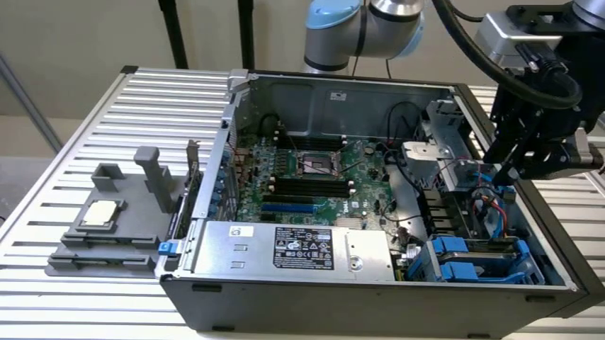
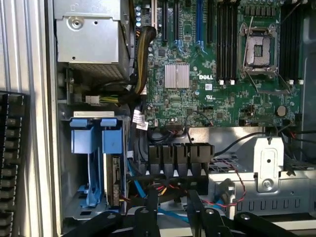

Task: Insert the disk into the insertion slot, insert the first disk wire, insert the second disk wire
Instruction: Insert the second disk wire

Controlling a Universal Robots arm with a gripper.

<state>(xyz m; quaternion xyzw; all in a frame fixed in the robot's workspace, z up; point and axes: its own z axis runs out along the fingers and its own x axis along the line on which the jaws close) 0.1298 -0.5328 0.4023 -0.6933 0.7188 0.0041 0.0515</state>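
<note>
Gripper [image 2: 173, 208], fingers [image 2: 150, 205] apart, above wires [image 2: 165, 189] (disk [image 2: 116, 181] seated edgewise in slot [image 2: 74, 197]).

Open computer case [image 1: 378, 297] on a slatted worktop [image 1: 85, 113], arm above it.
The black claw [image 1: 499, 176] hangs inside the case at the exterior view's right, just above red and blue wires [image 1: 496, 212]. The blue-framed disk [image 1: 454, 249] sits in the insertion slot [image 1: 529, 273] beside the silver power-supply box [image 1: 283, 248]. A grey fixture [image 1: 104, 234] lies near the worktop's edge at the exterior view's left.
</note>
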